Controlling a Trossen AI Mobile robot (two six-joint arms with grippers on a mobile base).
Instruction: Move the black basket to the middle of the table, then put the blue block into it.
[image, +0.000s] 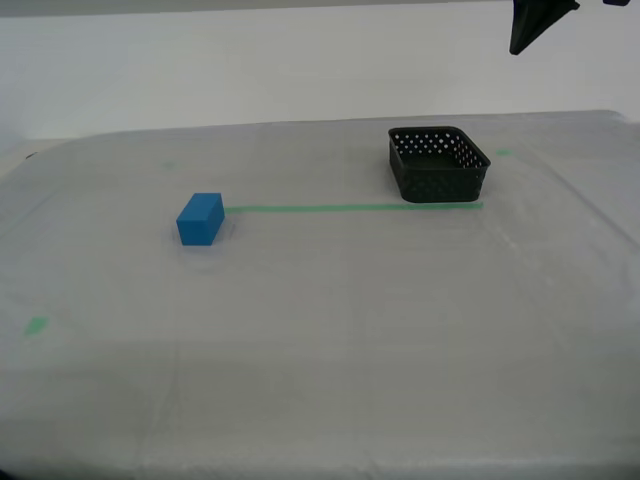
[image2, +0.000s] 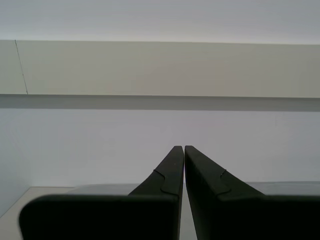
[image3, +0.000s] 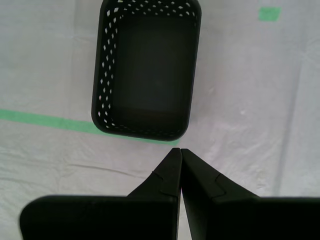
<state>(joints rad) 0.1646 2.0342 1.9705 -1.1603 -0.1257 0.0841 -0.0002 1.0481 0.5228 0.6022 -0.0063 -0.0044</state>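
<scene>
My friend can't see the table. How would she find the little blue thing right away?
Start at the wide table covered in pale grey-white cloth and find the thin green tape line across it. Follow it toward the exterior view's left; at its end sits the small solid bright blue block. It is plain and smooth, unlike the larger black plastic basket with holes at the other end.

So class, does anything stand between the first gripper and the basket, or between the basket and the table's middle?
Nothing visible does. My first gripper hangs above the basket with its jaws shut and only bare cloth between them. The table toward the middle holds only a flat green tape line; the block sits beyond, to the exterior view's left.
</scene>
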